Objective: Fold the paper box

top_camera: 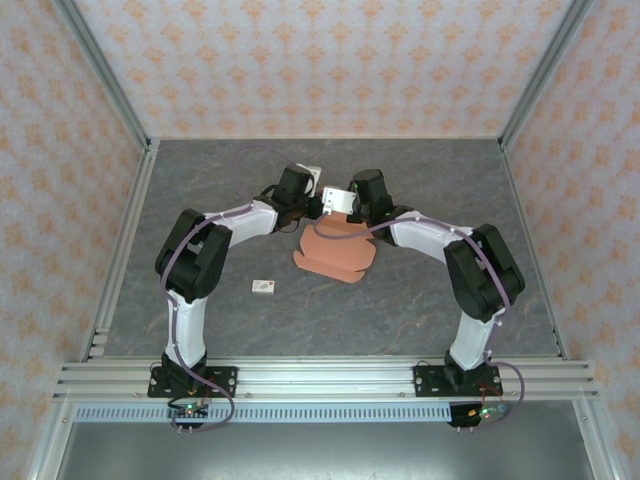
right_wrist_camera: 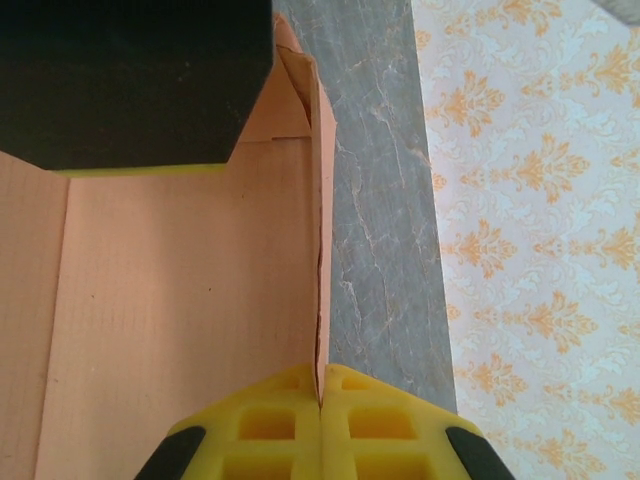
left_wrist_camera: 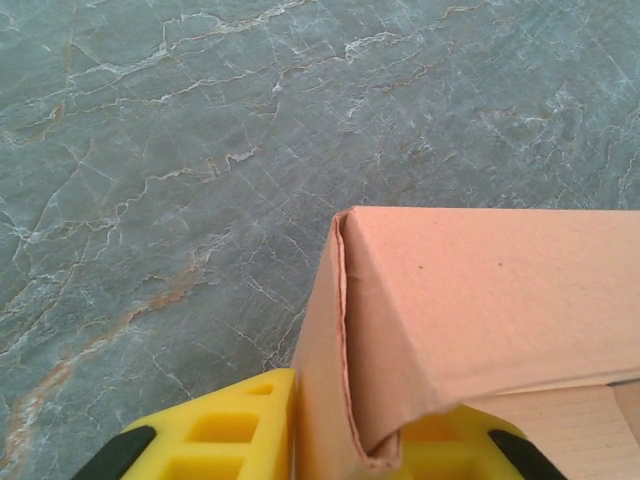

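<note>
Bright, even light throughout, soft shadows; nearest foreground in wrist views slightly blurred.

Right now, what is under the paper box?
The paper box lies over the grey marbled table, which shows all around it. The patch directly beneath is covered by the cardboard, so whether anything else lies there cannot be seen.
</note>
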`<move>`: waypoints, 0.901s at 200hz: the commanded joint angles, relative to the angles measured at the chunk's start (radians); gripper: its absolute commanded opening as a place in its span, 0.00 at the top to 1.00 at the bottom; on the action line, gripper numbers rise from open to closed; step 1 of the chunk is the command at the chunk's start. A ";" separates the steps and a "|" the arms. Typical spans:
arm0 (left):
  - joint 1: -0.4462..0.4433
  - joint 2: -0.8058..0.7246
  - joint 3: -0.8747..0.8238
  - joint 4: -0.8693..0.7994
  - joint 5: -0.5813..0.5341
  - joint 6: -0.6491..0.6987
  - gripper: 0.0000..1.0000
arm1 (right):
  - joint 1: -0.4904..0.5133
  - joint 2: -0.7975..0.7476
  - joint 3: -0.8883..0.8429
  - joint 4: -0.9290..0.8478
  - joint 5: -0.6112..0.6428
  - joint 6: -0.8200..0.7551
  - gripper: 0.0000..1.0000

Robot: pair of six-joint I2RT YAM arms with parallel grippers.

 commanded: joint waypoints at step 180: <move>-0.044 -0.019 0.038 -0.077 -0.377 -0.034 0.93 | 0.001 -0.068 0.014 -0.045 -0.046 0.054 1.00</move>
